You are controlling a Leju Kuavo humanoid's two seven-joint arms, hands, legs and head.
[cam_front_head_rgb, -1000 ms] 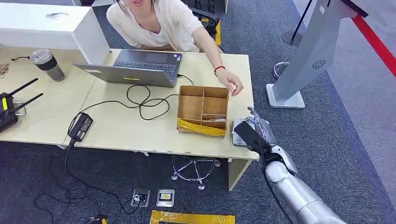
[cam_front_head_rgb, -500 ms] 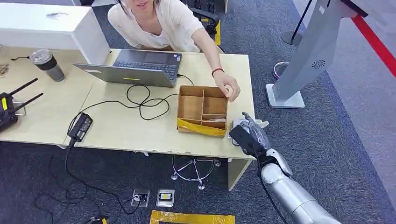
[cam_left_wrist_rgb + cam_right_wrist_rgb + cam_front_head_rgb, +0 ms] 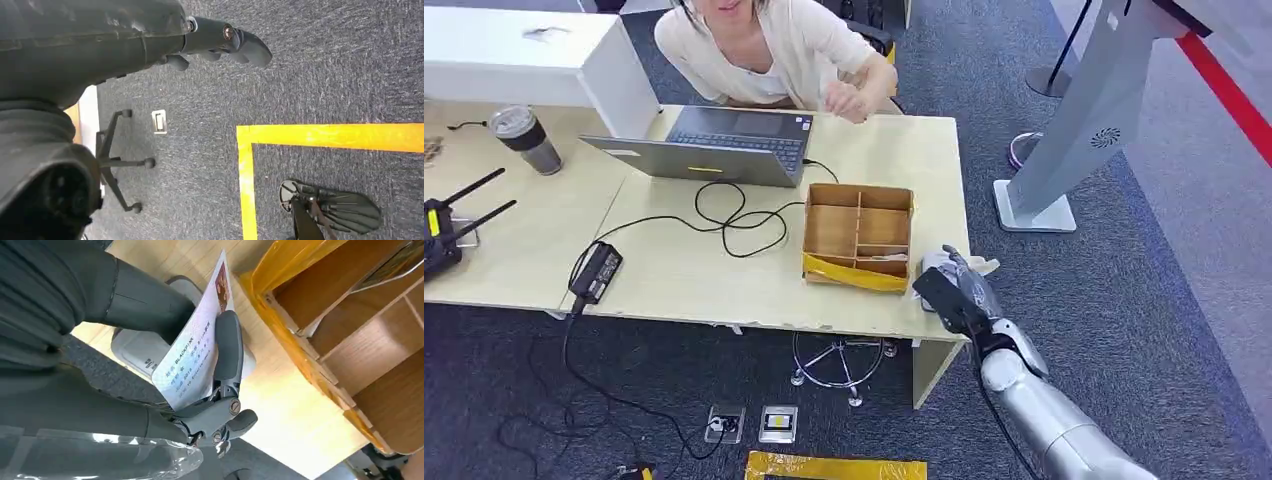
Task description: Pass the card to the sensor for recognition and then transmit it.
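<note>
My right hand [image 3: 955,284] hovers at the table's front right corner and pinches a white printed card [image 3: 194,356] between thumb and fingers [image 3: 227,347]. The card stands tilted just above the grey-white sensor [image 3: 134,354], a small flat device [image 3: 930,263] lying beside the wooden box; I cannot tell whether the two touch. My left hand [image 3: 195,40] hangs over the carpet with its fingers loosely apart and nothing in them.
A wooden compartment box [image 3: 858,236] with yellow tape sits just left of the sensor. A person leans over the far edge by a laptop [image 3: 724,145]. Cables, a power brick [image 3: 596,270] and a cup [image 3: 524,138] lie further left. A grey kiosk stand [image 3: 1064,140] rises to the right.
The person's hand has drawn back from the box to the far edge by the laptop. My right hand with the card has come slightly down and nearer, over the sensor.
</note>
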